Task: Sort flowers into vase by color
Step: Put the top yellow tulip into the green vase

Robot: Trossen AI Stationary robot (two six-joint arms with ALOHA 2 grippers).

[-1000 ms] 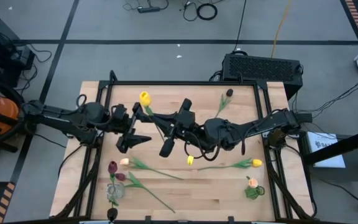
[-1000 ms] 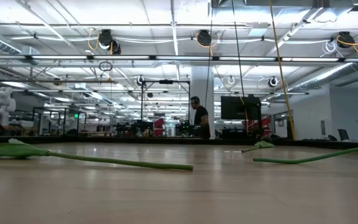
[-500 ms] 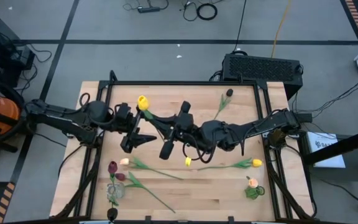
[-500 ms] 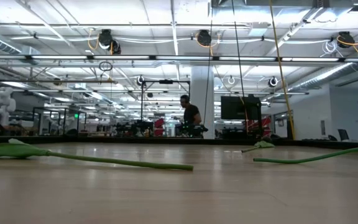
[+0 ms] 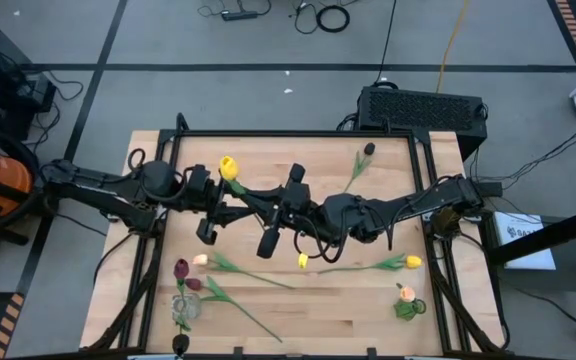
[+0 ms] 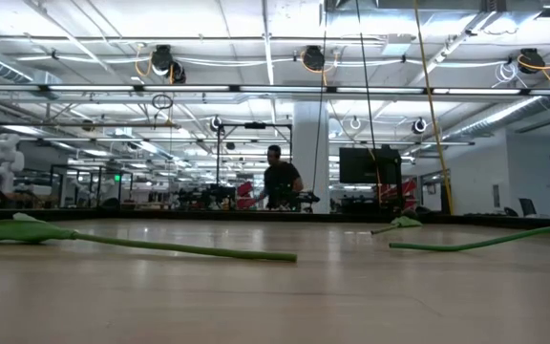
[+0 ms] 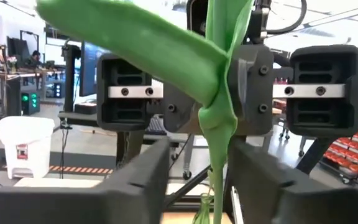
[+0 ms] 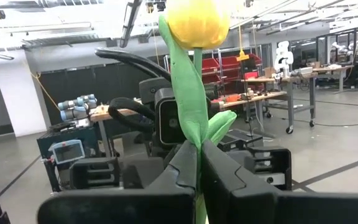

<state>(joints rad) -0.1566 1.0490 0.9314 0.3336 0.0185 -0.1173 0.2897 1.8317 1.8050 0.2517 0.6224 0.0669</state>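
A yellow tulip [image 5: 229, 167] with a green stem and leaves is lifted above the table's middle. My right gripper [image 5: 264, 208] is shut on its stem. My left gripper [image 5: 225, 213] faces it from the table's left. Its fingers [image 7: 148, 180] stand partly open on either side of the same stem [image 7: 219, 155], just under a leaf. In the right wrist view the yellow head [image 8: 197, 22] stands above my right gripper [image 8: 199, 152]. A clear vase [image 5: 181, 310] stands at the near left. My left gripper has the stem between its two fingers, close to one finger [image 7: 253, 180]; whether it touches, I cannot tell. My right gripper pinches the stem [image 8: 196, 138] between its two fingers, just below where the leaves sprout. It comes from the table's right. The tulip is lifted clear, head toward the far left.
More tulips lie on the table. A dark one [image 5: 368, 150] is at the far right and a yellow one [image 5: 411, 262] at the right. Peach [image 5: 200, 260] and maroon ones [image 5: 181, 268] lie by the vase. A peach flower [image 5: 406, 293] is at the near right.
My left gripper has shifted slightly toward my right gripper, and its fingers have narrowed from wide open to a smaller gap around the yellow tulip's stem. The tulip stays lifted in my right gripper.
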